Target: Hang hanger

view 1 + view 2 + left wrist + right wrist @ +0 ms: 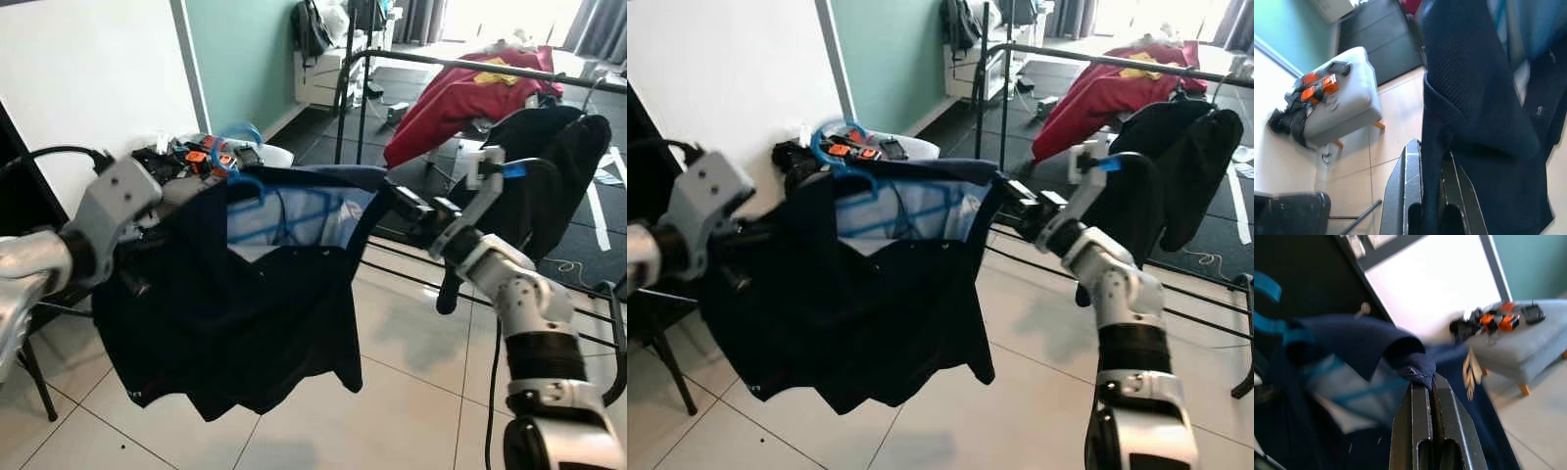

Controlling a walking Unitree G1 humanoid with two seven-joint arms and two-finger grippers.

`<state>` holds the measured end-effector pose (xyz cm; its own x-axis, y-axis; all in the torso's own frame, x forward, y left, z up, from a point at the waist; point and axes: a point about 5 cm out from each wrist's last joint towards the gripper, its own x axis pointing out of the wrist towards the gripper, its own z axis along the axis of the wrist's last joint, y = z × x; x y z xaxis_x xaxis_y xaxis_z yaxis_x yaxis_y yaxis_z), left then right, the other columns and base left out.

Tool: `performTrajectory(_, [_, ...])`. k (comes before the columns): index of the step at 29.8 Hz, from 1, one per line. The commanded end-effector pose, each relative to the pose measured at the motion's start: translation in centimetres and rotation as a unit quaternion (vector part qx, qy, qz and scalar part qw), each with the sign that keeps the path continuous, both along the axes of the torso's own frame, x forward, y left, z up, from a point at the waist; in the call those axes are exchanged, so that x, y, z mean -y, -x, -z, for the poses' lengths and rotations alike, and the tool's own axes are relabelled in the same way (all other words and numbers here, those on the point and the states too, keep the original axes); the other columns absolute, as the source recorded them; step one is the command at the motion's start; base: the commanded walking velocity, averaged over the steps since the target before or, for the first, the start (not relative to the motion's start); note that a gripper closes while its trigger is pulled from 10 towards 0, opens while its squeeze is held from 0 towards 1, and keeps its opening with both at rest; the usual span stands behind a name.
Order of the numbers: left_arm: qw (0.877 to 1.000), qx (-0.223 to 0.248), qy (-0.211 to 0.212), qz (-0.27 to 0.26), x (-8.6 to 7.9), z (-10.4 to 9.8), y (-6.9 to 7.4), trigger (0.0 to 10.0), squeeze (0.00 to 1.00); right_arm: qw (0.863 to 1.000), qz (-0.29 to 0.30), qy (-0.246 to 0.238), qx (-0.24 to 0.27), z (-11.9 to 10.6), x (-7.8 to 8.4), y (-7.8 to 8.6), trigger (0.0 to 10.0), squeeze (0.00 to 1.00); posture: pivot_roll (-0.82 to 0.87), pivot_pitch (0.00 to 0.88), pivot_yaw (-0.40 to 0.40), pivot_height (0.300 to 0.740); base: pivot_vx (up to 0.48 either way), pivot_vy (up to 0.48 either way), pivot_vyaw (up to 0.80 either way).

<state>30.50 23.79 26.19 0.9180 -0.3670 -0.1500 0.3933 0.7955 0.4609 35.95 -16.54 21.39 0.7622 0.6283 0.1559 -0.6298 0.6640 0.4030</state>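
Dark navy shirt (235, 323) on blue hanger (257, 196) held up between both hands. Left hand (1432, 196) pinched on one shoulder, right hand (1425, 382) clamped on other shoulder edge. Step: holding shirt spread by its edges, well apart. Next: raise hook (828, 142) over rail. Hanger mostly hidden under fabric.

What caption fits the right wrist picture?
Right gripper pinches the dark shirt on its blue hanger.
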Motion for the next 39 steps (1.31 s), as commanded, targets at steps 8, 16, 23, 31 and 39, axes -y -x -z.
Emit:
performTrajectory(8, [0.994,0.003,0.105,-0.027,3.5,0.3,-0.6,10.0,0.0,1.0,-0.019,-0.009,0.015,-0.8,-2.5,0.3,0.0,0.0,-0.02,0.029,0.014,0.74,0.0,0.0,0.0])
performTrajectory(16, [0.986,-0.006,0.156,-0.055,6.0,1.4,-1.5,10.0,0.0,0.996,-0.085,-0.029,0.024,-1.8,-6.7,1.4,0.0,0.0,-0.02,0.028,0.015,0.74,0.0,0.0,0.0])
performTrajectory(23, [0.981,0.021,0.132,-0.141,4.3,1.1,-2.1,10.0,0.0,0.985,-0.169,-0.039,0.01,-2.0,-11.9,3.9,0.0,0.0,-0.02,0.029,0.016,0.74,0.0,0.0,0.0])
performTrajectory(31, [0.982,0.089,0.113,-0.121,3.3,-1.5,-1.5,10.0,0.0,0.991,-0.13,0.041,-0.006,-0.5,-10.9,3.2,1.1,0.0,-0.03,0.03,0.008,0.74,0.0,0.0,0.0])
performTrajectory(39, [0.989,0.098,0.089,-0.07,1.7,-2.6,-0.5,10.0,0.0,0.987,-0.038,0.152,-0.021,1.3,-7.1,1.7,10.0,0.0,-0.03,0.029,0.009,0.74,0.0,0.0,0.0])
